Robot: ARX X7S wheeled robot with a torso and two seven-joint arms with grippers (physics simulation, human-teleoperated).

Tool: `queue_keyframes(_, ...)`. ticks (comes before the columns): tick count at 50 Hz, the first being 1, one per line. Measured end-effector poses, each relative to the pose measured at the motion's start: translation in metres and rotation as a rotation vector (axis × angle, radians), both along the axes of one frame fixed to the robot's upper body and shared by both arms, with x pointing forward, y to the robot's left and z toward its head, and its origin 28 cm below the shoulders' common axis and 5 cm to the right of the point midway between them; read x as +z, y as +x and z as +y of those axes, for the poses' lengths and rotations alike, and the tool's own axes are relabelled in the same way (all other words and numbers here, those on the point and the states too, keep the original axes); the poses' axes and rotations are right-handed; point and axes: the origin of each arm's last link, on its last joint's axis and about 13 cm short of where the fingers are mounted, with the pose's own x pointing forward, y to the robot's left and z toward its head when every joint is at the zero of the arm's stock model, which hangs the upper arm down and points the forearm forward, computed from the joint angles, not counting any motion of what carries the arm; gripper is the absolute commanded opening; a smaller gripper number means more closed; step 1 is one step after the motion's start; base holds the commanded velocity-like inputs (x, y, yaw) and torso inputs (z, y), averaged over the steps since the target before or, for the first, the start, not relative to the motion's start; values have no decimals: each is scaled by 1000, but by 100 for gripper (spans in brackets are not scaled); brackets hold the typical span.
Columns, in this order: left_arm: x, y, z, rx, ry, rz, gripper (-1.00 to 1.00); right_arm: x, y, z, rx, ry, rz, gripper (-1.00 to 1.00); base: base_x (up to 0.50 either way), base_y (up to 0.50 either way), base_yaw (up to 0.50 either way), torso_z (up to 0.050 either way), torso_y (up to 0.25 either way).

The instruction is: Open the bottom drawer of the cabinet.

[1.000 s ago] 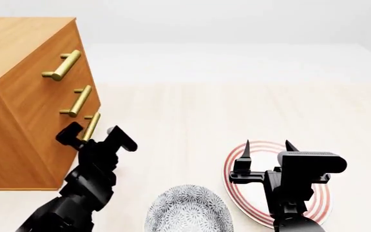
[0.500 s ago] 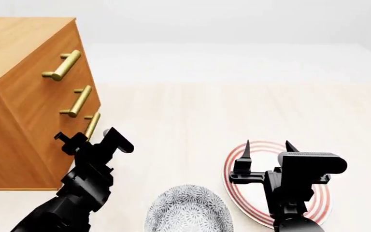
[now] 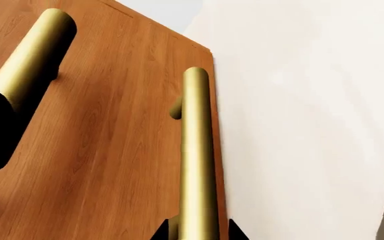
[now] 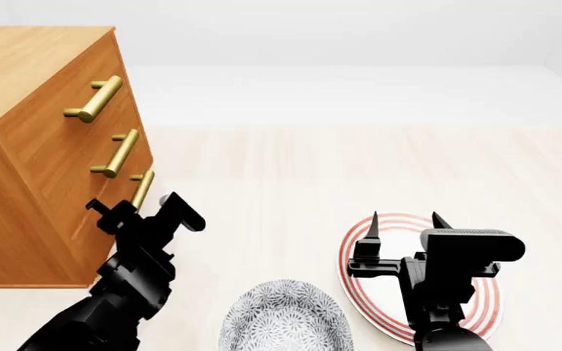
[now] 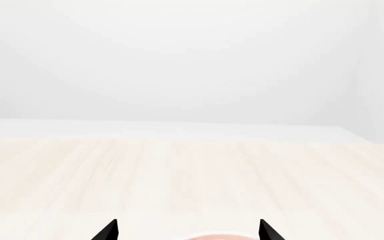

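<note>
The left pincer (image 4: 144, 212) is closed on the near end of the bottom drawer's brass handle (image 3: 197, 165), low on the cabinet (image 4: 37, 183). The bar's long axis runs straight ahead between its tips. The right pincer (image 4: 403, 227), spread wide, hovers well apart.

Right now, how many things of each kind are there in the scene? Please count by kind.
Orange-brown wooden cabinet: 1
Brass bar handles: 3
Grey patterned bowl: 1
Red-striped white plate: 1
Black grippers: 2
Total: 8
</note>
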Motion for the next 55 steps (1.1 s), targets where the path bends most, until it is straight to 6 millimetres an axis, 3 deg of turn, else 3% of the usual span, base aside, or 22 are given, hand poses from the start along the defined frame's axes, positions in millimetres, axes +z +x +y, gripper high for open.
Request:
queue_keyframes(25, 20, -9, -55, -164, -116, 49, -100, -2, 0, 0, -2, 6, 1, 100, 0, 0, 0, 0, 3)
queue_keyframes(42, 26, -12, -67, -223, -48, 83, -100, -2, -1, -1, -3, 10, -2, 100, 0, 0, 0, 5, 13)
queue_keyframes(55, 27, -16, -81, -245, -104, 73, -100, -2, -1, -2, -4, 11, -2, 100, 0, 0, -1, 3, 9)
